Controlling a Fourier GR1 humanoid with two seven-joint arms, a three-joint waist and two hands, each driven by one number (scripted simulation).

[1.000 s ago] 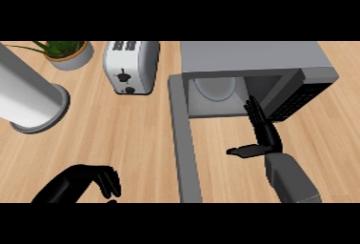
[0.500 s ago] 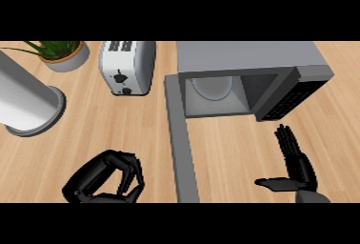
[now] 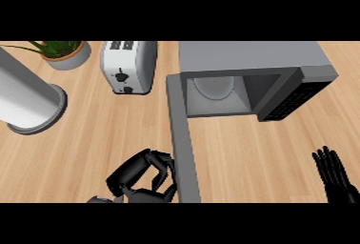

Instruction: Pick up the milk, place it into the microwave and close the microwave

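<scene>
Risk: microwave (image 3: 246, 78) door (image 3: 184, 147) stands open; no milk visible inside. Left hand (image 3: 144, 177), fingers curled, empty, beside the door, could snag it. Right hand (image 3: 336, 176) rests open.

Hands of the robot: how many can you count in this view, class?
2: the left hand, fingers curled, beside the open microwave door; the right hand, fingers straight, at the lower right.

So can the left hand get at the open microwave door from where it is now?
Probably yes. The left hand, its fingers curled, sits right against the outer face of the open door, with bare counter around it and nothing between. The right hand rests far off.
</scene>
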